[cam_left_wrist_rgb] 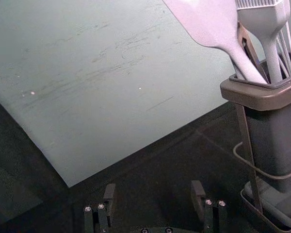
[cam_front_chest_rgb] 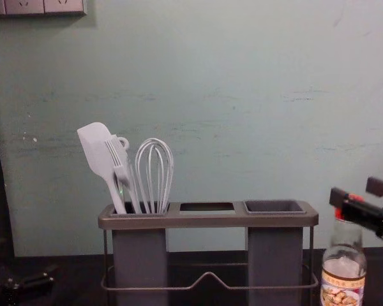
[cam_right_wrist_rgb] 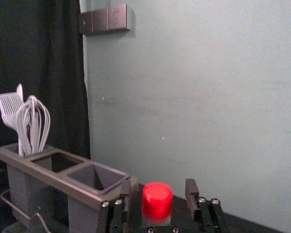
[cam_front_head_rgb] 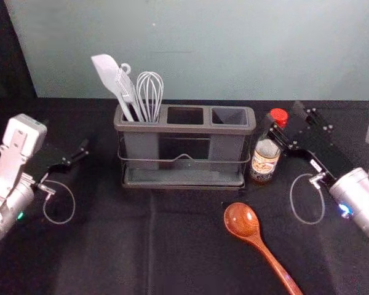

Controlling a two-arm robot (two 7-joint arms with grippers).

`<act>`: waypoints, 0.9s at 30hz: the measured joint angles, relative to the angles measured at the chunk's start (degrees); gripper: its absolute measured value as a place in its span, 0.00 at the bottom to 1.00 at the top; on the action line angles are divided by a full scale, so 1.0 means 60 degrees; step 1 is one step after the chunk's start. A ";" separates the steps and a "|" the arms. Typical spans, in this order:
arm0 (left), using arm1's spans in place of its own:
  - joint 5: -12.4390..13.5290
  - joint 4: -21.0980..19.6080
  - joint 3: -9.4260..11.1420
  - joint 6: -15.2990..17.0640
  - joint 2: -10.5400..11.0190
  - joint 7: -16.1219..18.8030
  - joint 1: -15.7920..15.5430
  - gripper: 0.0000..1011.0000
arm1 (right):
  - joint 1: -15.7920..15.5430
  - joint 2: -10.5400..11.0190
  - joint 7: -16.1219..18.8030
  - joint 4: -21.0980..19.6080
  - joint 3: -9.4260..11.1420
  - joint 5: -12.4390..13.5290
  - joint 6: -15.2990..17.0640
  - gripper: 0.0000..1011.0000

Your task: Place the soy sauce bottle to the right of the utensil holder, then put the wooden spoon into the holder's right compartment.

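The soy sauce bottle (cam_front_head_rgb: 265, 158), seemingly placed, was seen upright just right of the utensil holder (cam_front_head_rgb: 184, 128), flanked by the parted fingers of the right gripper (cam_right_wrist_rgb: 157, 185), the left gripper (cam_left_wrist_rgb: 153, 186) was parked agape, and the wooden spoon (cam_front_head_rgb: 242, 219), lying in front, remained to be inserted.

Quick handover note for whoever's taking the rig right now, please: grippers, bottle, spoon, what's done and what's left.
Right gripper: open, fingers either side of the bottle's red cap.
Left gripper: open, off to the left of the utensil holder.
Soy sauce bottle: upright, just right of the holder; placement looks done.
Wooden spoon: on the table in front of the holder, bowl towards it.
Left: probably back the right gripper off the bottle, then put the spoon into the right compartment.
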 joint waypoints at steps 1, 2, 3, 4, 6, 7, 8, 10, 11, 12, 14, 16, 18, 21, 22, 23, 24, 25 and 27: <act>0.0000 0.0000 -0.0001 0.0000 0.0000 0.0000 -0.0001 0.99 | -0.0031 0.0021 -0.0009 -0.0080 0.0025 -0.0002 0.0000 0.73; 0.0000 0.0000 -0.0001 0.0000 0.0000 0.0000 0.0000 0.99 | -0.0071 0.0044 -0.0028 -0.0177 0.0055 -0.0006 -0.0001 0.76; 0.0000 0.0000 -0.0001 0.0000 0.0000 0.0000 0.0000 0.99 | -0.0109 0.0065 -0.0047 -0.0273 0.0083 -0.0011 0.0000 0.79; 0.0001 0.0000 -0.0001 0.0000 0.0000 0.0000 -0.0001 0.99 | -0.0186 0.0107 -0.0074 -0.0468 0.0140 -0.0023 0.0009 0.82; 0.0000 0.0000 0.0000 0.0000 0.0000 0.0000 0.0000 0.99 | -0.0294 0.0145 -0.0127 -0.0702 0.0208 -0.0029 0.0035 0.87; 0.0000 0.0000 -0.0001 0.0000 0.0000 0.0000 0.0000 0.99 | -0.0435 0.0182 -0.0167 -0.0962 0.0285 -0.0026 0.0090 0.91; 0.0000 0.0000 -0.0001 0.0000 0.0000 0.0000 0.0000 0.99 | -0.0516 0.0205 -0.0198 -0.1100 0.0317 -0.0027 0.0120 0.91; 0.0000 0.0000 0.0000 0.0000 0.0000 0.0000 0.0000 0.99 | -0.0728 0.0265 -0.0258 -0.1477 0.0399 -0.0029 0.0207 0.98; 0.0001 -0.0001 -0.0001 0.0000 0.0000 0.0000 0.0000 0.99 | -0.0805 0.0286 -0.0283 -0.1598 0.0423 -0.0032 0.0247 0.99; 0.0001 0.0000 0.0000 0.0000 0.0000 0.0000 0.0000 0.99 | -0.0971 0.0331 -0.0316 -0.1861 0.0475 -0.0045 0.0323 0.99; 0.0000 -0.0001 0.0000 0.0000 0.0000 0.0000 0.0000 0.99 | -0.1126 0.0372 -0.0354 -0.2092 0.0512 -0.0064 0.0419 0.99; 0.0000 0.0000 0.0000 0.0000 0.0000 0.0000 -0.0001 0.99 | -0.1276 0.0416 -0.0367 -0.2309 0.0538 -0.0075 0.0515 0.99; 0.0000 -0.0001 0.0000 0.0000 0.0000 0.0000 -0.0001 0.99 | -0.1503 0.0482 -0.0380 -0.2597 0.0548 -0.0107 0.0677 0.99; 0.0000 0.0000 -0.0001 0.0000 0.0000 0.0000 -0.0001 0.99 | -0.1762 0.0554 -0.0426 -0.2881 0.0511 -0.0192 0.0863 0.99; 0.0000 0.0000 -0.0001 0.0000 0.0000 0.0000 -0.0001 0.99 | -0.1882 0.0579 -0.0450 -0.2996 0.0469 -0.0273 0.0935 0.99; 0.0000 -0.0001 -0.0001 0.0000 0.0000 0.0000 -0.0001 0.99 | -0.1960 0.0593 -0.0468 -0.3064 0.0433 -0.0327 0.0978 0.99; 0.0000 -0.0001 0.0000 0.0000 0.0000 0.0000 0.0000 0.99 | -0.2016 0.0599 -0.0495 -0.3113 0.0400 -0.0380 0.1012 0.99; 0.0000 0.0000 -0.0001 0.0000 0.0000 0.0000 0.0000 0.99 | -0.2118 0.0609 -0.0535 -0.3203 0.0336 -0.0504 0.1065 0.99; 0.0000 -0.0001 0.0000 0.0000 0.0000 0.0000 -0.0001 0.99 | -0.2218 0.0604 -0.0587 -0.3268 0.0254 -0.0631 0.1080 0.99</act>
